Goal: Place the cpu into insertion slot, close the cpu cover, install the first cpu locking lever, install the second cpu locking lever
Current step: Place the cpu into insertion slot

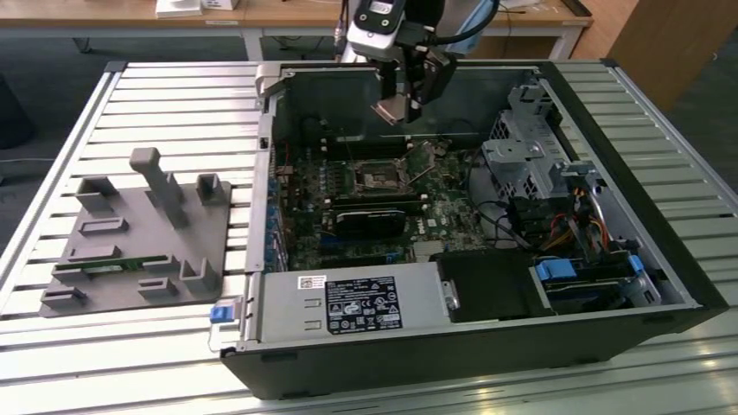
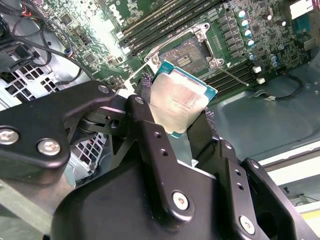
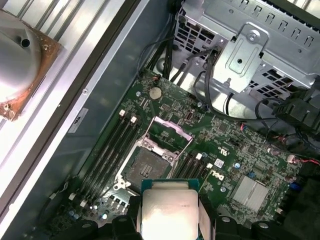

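Gripper of yours is clamped on the cpu, gripping it by two opposite edges. You hold the chip above the insertion slot, well apart from it. You can see the slot bare, with the cpu cover raised open at its edge.

Silver cpu gripped, tilted, apart from empty insertion slot.

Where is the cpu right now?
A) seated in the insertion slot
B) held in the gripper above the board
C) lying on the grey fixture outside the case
B: the gripper clamps the cpu by its edges, and the insertion slot is bare.
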Available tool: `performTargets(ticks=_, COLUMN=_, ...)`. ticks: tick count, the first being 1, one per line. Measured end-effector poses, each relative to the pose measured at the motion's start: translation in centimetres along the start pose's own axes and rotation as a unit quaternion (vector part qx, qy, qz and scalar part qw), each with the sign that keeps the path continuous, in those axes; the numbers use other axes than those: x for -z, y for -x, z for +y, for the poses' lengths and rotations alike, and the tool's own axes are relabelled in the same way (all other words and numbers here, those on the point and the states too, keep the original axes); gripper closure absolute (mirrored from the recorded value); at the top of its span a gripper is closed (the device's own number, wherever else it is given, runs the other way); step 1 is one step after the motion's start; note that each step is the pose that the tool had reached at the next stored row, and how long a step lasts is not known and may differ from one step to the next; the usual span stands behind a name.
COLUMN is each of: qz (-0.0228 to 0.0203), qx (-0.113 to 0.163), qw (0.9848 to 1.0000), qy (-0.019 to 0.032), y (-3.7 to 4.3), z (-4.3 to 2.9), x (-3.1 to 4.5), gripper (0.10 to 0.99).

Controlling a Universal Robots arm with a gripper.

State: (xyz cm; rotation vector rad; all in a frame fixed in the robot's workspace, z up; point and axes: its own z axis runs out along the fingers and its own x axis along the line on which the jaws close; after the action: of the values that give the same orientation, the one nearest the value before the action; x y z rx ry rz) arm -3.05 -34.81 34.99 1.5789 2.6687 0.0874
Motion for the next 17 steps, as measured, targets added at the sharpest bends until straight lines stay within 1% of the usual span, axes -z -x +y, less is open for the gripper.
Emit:
performTargets(ticks=6, qz=-0.0029, qx=-0.021, qw=0.9998, qy=-0.0009, y=-0.03, z=0.0, x=-0.15, gripper=0.549)
performTargets(ticks=9, qz=-0.0054, qx=-0.035, qw=0.9994, qy=-0.0018, y=-0.04, z=0.0, x=-0.25, gripper=0.549)
performTargets(ticks=13, qz=-0.009, qx=-0.056, qw=0.9984, qy=-0.0031, y=-0.03, z=-0.01, x=-0.4, gripper=0.549)
performTargets(ticks=17, qz=-0.0118, qx=-0.074, qw=0.9972, qy=-0.0041, y=-0.04, z=-0.02, x=-0.5, gripper=0.549)
